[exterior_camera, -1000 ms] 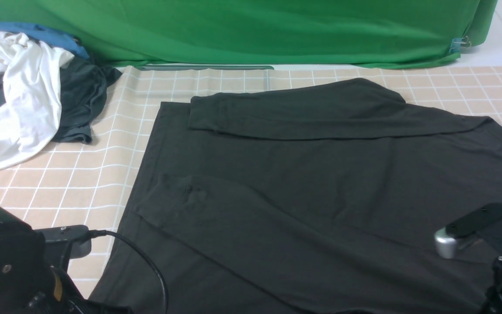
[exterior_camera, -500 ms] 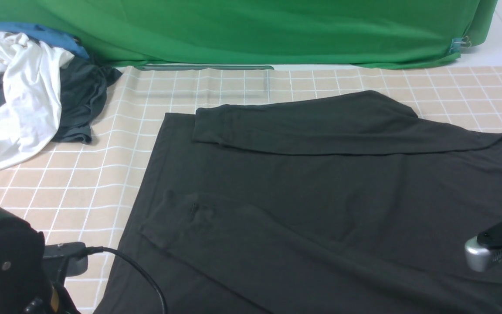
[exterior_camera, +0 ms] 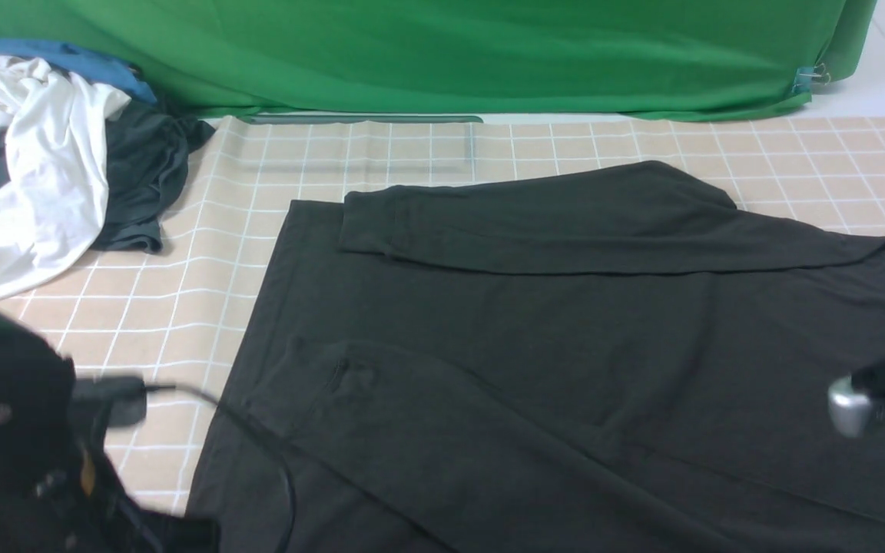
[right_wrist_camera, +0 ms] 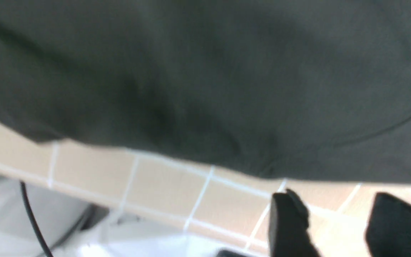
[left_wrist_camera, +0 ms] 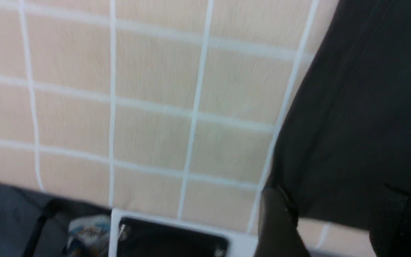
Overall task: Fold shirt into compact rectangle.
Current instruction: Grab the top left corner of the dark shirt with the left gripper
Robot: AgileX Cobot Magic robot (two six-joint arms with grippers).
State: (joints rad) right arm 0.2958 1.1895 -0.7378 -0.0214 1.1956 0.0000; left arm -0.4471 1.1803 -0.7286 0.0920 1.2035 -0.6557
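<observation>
Checked tile mat [exterior_camera: 181,307], green backdrop [exterior_camera: 442,54] at far side. L gripper [left_wrist_camera: 337,228]: jaws apart, empty, at the near-left edge of the shirt [exterior_camera: 565,322]. R gripper [right_wrist_camera: 337,228]: open, just off near-right edge. Shirt flat mid-mat, sleeves laid across body. I'd pinch both near corners evenly, lift low, fold w/o dragging.

The shirt [exterior_camera: 565,322] lies on the mat [exterior_camera: 381,153], the clothes heap [exterior_camera: 43,169] far left.

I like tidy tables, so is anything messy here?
Yes: at the far left, a white garment, a blue garment and a dark grey garment lie crumpled in a heap. The black shirt lies flat, sleeves folded across it.
</observation>
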